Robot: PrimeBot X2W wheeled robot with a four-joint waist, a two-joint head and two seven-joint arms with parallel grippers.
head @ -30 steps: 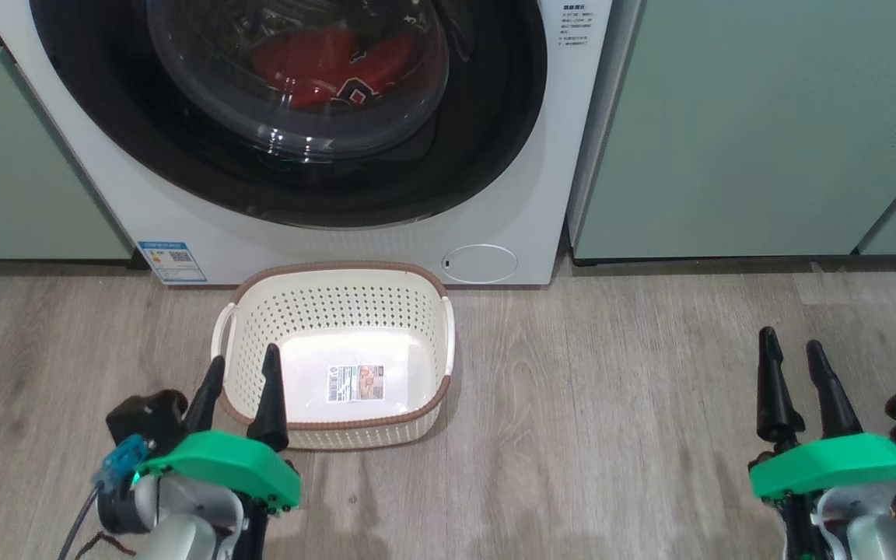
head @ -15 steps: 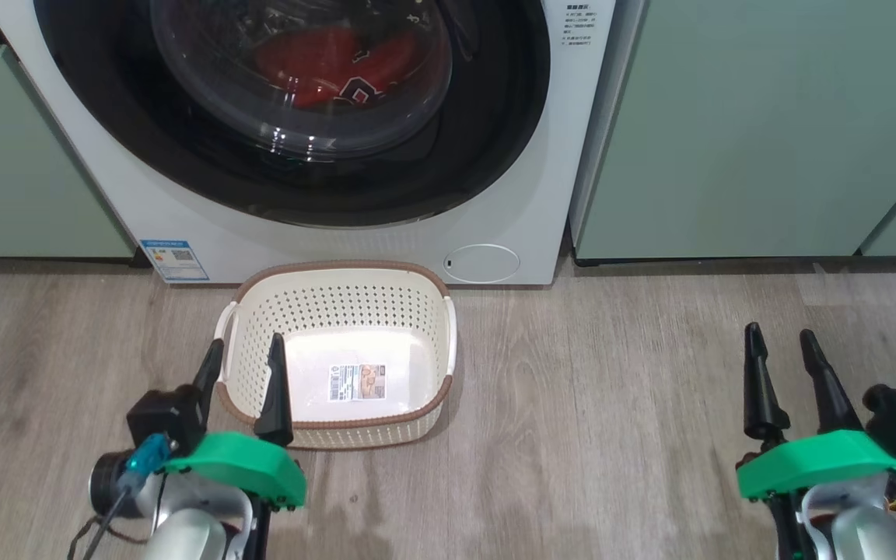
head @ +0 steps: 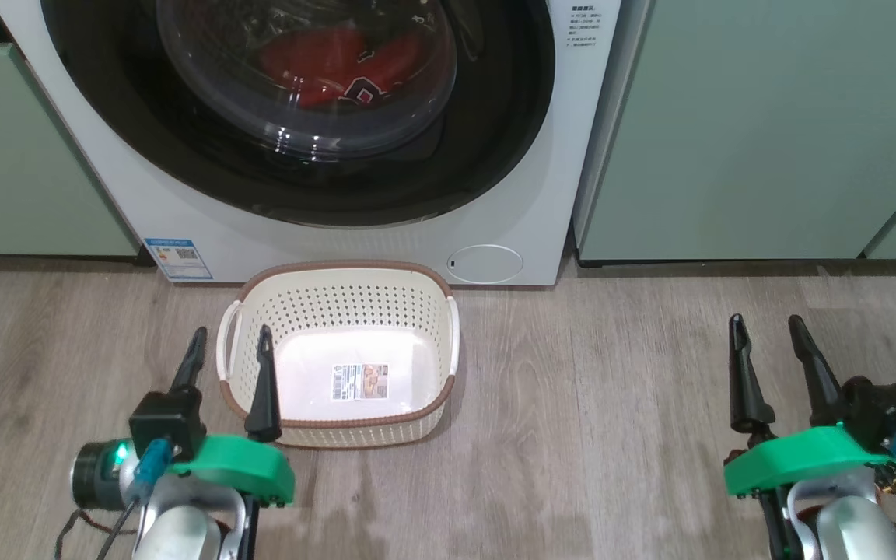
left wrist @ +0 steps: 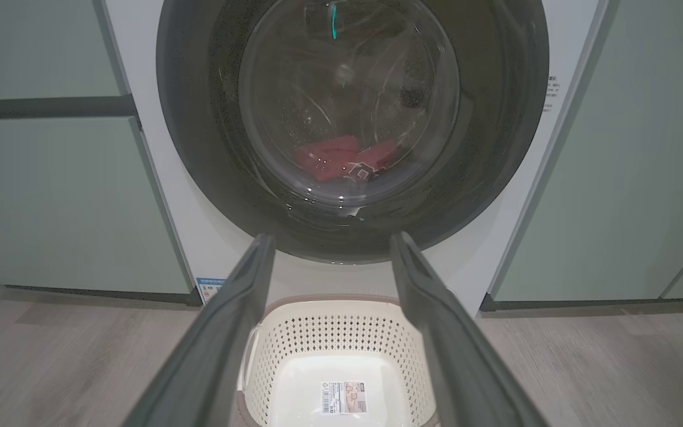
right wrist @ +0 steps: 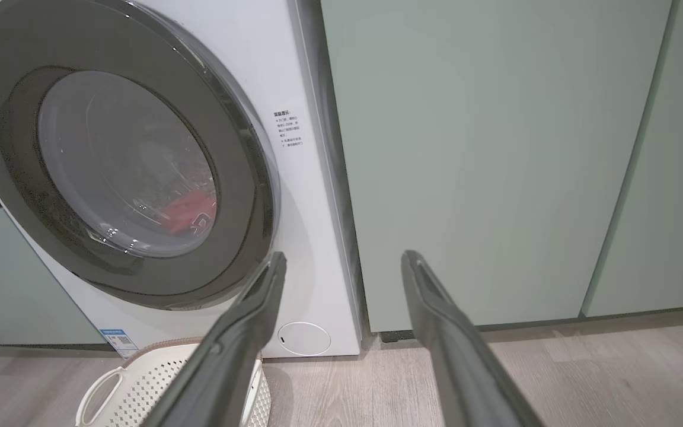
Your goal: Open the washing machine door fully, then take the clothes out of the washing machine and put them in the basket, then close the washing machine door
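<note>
The washing machine (head: 277, 249) stands white and front-loading before me. Its door (head: 487, 132), with a black rim and clear glass bowl, lies against the machine front. Behind the glass lie the red clothes (head: 316, 58), also seen as clothes (left wrist: 329, 157) and clothes (right wrist: 190, 213). On the floor before the machine sits the cream basket (head: 339, 268), holding just a sticker. My left gripper (head: 232, 330) is open at the basket's near left corner, and the left gripper (left wrist: 332, 237) points at the door's lower rim. My right gripper (head: 765, 319) is open over the floor far right.
Pale green cabinets (head: 743, 124) flank the machine on both sides. A small round white service flap (head: 485, 263) sits at the machine's lower right, a blue-white label (head: 177, 258) at its lower left. Wooden floor (head: 596, 404) lies between basket and right gripper.
Both grippers' fingertips stand higher in the head view, and the right gripper has shifted left. The picture has slid slightly right. Door, clothes and basket are unchanged.
</note>
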